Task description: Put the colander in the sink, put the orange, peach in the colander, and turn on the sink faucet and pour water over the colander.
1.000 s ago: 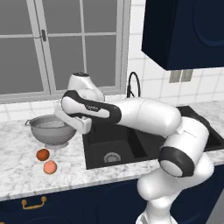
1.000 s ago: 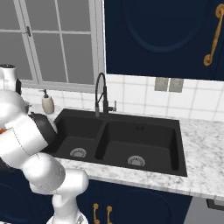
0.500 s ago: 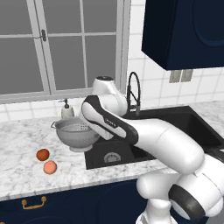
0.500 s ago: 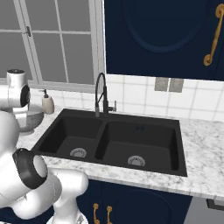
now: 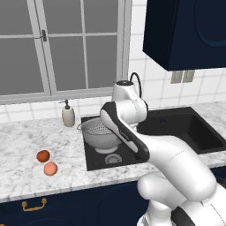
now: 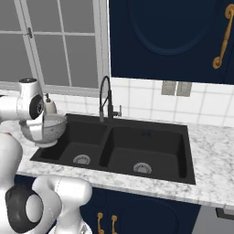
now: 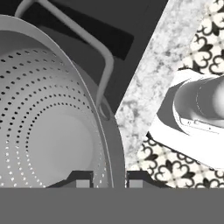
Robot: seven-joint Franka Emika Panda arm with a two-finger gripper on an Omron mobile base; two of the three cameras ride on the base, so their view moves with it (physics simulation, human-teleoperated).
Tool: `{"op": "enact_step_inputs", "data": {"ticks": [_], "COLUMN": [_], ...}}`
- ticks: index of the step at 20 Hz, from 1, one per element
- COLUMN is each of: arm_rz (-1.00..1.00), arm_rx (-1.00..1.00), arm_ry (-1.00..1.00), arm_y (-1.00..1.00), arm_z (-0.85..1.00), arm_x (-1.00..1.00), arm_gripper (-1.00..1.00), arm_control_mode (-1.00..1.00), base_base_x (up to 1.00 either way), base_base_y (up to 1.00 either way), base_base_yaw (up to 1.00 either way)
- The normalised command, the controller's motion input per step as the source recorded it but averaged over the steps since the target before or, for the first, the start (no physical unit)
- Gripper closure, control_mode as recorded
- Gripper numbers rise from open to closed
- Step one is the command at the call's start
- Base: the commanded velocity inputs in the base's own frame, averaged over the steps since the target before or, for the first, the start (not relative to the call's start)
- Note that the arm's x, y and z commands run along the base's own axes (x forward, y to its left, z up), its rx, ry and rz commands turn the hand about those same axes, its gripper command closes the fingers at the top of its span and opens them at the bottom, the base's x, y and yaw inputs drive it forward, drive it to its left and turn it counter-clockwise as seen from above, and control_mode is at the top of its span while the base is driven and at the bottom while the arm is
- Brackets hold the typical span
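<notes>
The sink (image 6: 151, 151) has two basins and one faucet (image 6: 106, 98) behind them. One colander (image 5: 100, 132) hangs over the sink's left basin, not yet set down; the gripper (image 7: 103, 180) is clamped on its rim, one finger each side. The first step is in hand, it seems: the colander likely needs lowering to the basin floor, then releasing. One orange (image 5: 43, 156) and one peach (image 5: 50, 168) wait left of the sink.

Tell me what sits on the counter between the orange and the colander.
Nothing: in the left base view, bare marble counter separates the orange from the colander, held over the sink's left basin.
</notes>
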Motion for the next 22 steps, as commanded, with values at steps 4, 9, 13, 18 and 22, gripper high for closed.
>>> {"op": "enact_step_inputs", "data": {"ticks": [4, 9, 13, 18, 22], "arm_rz": [-0.13, -0.05, 0.0, 0.0, -0.05], "arm_rx": [-0.15, -0.07, -0.01, 0.0, -0.02], "arm_ry": [0.03, 0.09, 0.06, 0.0, 0.0], "arm_y": [-0.56, -0.44, -0.18, -0.05, 0.09], "arm_z": [-0.18, -0.31, -0.34, -0.36, -0.41], "arm_x": [0.37, 0.46, 0.64, 0.59, 0.35], "arm_gripper": [1.0, 1.0, 1.0, 1.0, 1.0], "arm_control_mode": [-1.0, -1.0, -1.0, -1.0, -1.0], "base_base_x": [0.0, 0.0, 0.0, 0.0, 0.0], "base_base_y": [0.0, 0.0, 0.0, 0.0, 0.0], "base_base_yaw": [0.0, 0.0, 0.0, 0.0, 0.0]}}
